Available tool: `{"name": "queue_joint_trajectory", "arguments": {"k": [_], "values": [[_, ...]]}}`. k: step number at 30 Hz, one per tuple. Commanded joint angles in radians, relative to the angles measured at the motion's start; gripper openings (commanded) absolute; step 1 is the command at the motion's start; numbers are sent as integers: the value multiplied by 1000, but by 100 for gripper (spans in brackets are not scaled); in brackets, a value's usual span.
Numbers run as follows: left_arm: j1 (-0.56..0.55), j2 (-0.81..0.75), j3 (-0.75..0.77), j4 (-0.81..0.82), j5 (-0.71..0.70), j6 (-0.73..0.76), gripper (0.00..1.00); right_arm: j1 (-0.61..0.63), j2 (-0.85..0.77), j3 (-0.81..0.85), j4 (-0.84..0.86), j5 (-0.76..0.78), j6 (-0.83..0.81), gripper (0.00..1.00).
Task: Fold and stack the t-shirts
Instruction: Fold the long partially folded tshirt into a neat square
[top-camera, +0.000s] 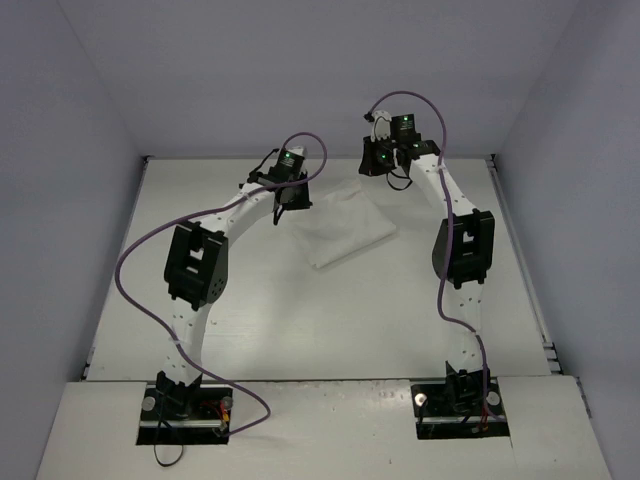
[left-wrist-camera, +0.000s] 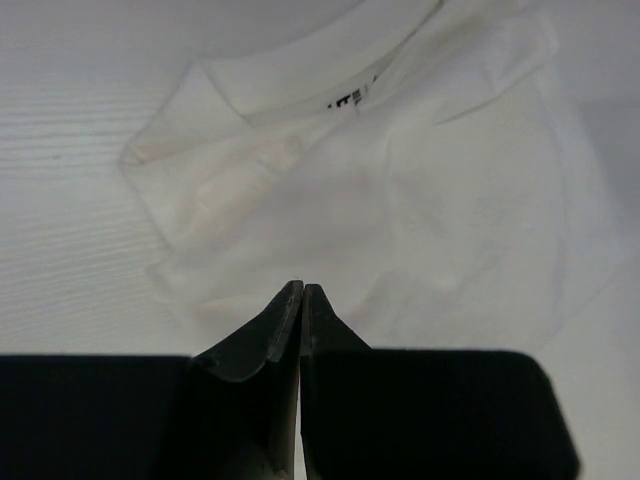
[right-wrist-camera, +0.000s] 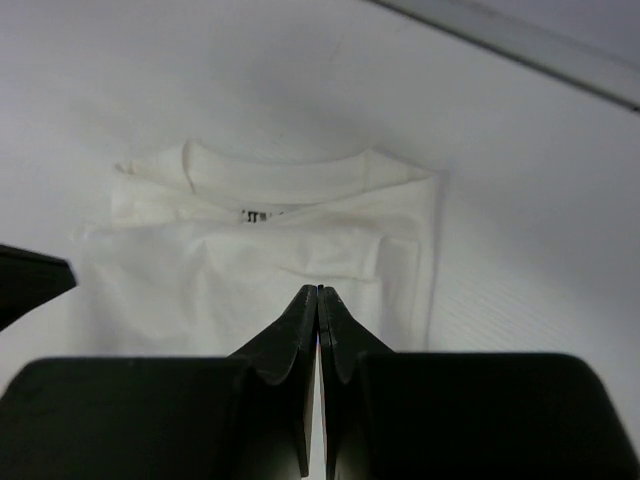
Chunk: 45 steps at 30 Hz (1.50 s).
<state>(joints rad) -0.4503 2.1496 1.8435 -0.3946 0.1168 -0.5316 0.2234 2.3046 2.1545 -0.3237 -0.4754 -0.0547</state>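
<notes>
The folded white t-shirt (top-camera: 345, 228) lies on the desk (top-camera: 300, 320) near its far edge, between the two hands. The left hand (left-wrist-camera: 302, 292) and right hand (right-wrist-camera: 318, 293) each have fingers pressed together, pinching nothing.

Your overhead view is bright and even, with only soft shadows. In both wrist views the dark fingers (left-wrist-camera: 285, 325) at 6 o'clock are fairly sharp. The white t-shirt (left-wrist-camera: 420, 200) nearly washes into the pale table (left-wrist-camera: 60, 250).
</notes>
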Motion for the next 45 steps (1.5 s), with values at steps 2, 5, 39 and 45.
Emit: {"name": "queue_joint_trajectory", "arguments": {"k": [2,5,39,45], "values": [[12,36,62,22,62,24,0,4,31,-21,21,-177,-29,0],[14,86,99,15,64,72,0,2,68,-16,21,-210,-34,0],[254,-642,-87,-244,-238,199,67,-238,-589,-384,209,357,120,84],[297,-862,-147,-390,-326,257,71,-278,-1043,-694,208,530,162,100]]}}
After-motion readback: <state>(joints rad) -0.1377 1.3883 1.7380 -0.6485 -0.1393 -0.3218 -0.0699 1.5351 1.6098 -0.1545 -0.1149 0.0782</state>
